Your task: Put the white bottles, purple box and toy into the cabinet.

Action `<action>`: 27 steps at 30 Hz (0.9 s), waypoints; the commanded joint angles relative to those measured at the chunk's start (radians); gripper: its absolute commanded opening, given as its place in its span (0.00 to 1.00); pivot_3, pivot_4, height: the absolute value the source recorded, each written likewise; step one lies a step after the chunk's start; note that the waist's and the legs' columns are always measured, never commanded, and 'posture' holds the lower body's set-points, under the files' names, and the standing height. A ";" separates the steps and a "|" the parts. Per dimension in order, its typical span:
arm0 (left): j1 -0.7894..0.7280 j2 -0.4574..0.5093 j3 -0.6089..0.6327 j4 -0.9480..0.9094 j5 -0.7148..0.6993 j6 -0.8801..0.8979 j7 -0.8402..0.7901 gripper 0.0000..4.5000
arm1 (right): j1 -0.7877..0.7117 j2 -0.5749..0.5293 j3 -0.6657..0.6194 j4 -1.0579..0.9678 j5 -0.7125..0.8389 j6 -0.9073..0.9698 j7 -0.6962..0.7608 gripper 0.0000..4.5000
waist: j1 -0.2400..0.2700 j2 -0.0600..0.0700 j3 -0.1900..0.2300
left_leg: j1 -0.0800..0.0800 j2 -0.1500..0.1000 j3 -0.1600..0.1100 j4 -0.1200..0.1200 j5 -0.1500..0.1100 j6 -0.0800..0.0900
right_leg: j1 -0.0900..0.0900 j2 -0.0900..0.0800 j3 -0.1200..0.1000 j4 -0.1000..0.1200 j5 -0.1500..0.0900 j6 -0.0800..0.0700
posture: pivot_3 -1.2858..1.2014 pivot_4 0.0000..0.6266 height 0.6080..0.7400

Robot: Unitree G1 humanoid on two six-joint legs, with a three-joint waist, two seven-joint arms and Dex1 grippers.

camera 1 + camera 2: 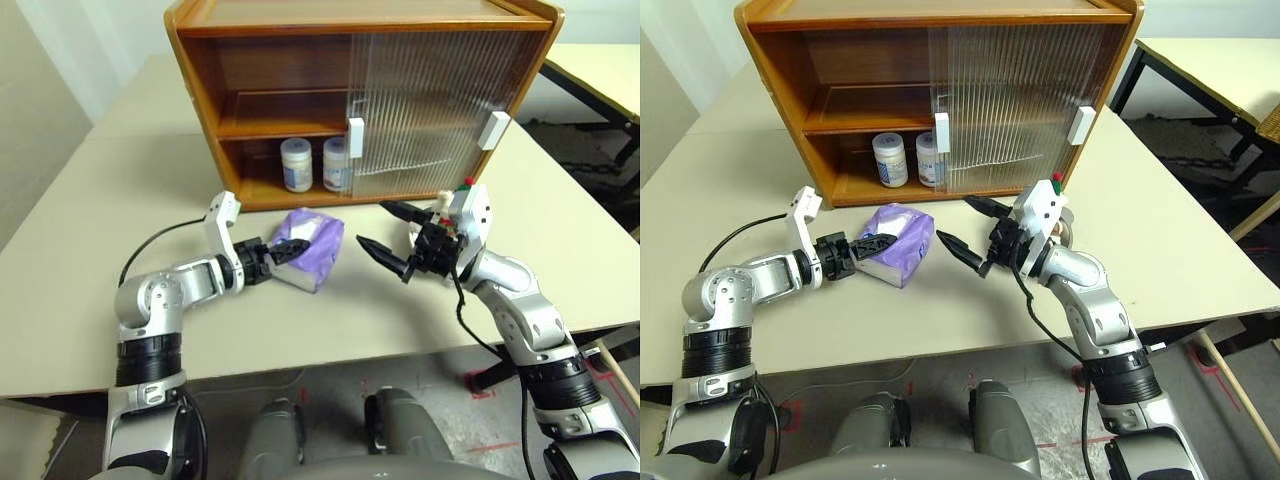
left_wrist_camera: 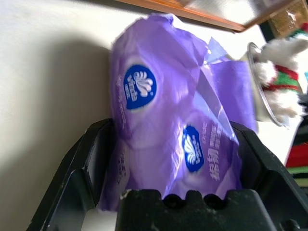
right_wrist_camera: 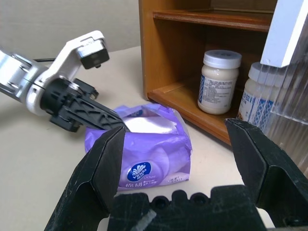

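The cabinet [image 1: 290, 40] stands at the back of the table, its ribbed door [image 1: 425, 100] slid right and the left half open. Two white bottles [image 1: 297, 165] [image 1: 335, 163] stand side by side on its lower shelf. In front of it the purple box [image 1: 318, 245] lies on the table. My left gripper [image 1: 290, 251] is open, its fingers straddling the box's left end. My right gripper [image 1: 373, 224] hangs open above the table just right of the box, holding nothing. The toy [image 2: 281, 79] sits in a silver bowl [image 2: 254, 82], mostly hidden behind my right hand.
The beige table [image 1: 90, 250] has bare room to the left and along its front edge. A black cable [image 1: 165, 238] loops on the table by my left arm. A second table [image 1: 600, 70] stands off to the right, across a gap.
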 commanded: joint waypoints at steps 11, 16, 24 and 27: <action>-0.001 0.011 0.010 0.050 -0.013 -0.088 -0.027 0.26 | -0.011 0.000 -0.002 0.006 0.000 -0.009 0.018 1.00 | 0.000 0.000 0.000 | 0.000 0.000 0.000 0.000 0.000 0.000 | 0.000 0.000 0.000 0.000 0.000 0.000 | 0.49 0.00 1.00; -0.127 -0.017 0.182 0.073 -0.139 -0.019 0.045 0.01 | -0.015 -0.001 -0.007 0.016 0.000 -0.013 0.019 1.00 | 0.002 -0.001 -0.001 | 0.000 0.000 -0.001 0.000 0.000 0.000 | 0.000 0.000 -0.001 0.000 0.000 0.000 | 0.50 0.00 1.00; -0.312 -0.043 0.311 0.032 -0.255 0.036 0.213 0.01 | -0.012 0.005 0.002 0.024 -0.005 -0.021 0.022 1.00 | 0.011 -0.001 -0.001 | 0.000 0.000 -0.001 0.000 0.000 0.000 | 0.001 0.001 0.000 -0.001 0.000 0.001 | 0.50 0.00 1.00; -0.377 -0.065 0.324 0.035 -0.255 0.004 0.283 0.01 | -0.012 0.009 0.004 0.029 -0.009 -0.026 0.020 1.00 | 0.020 -0.001 -0.001 | 0.000 0.000 -0.001 0.000 0.000 0.000 | 0.001 0.001 0.001 -0.001 0.000 0.001 | 0.50 0.00 1.00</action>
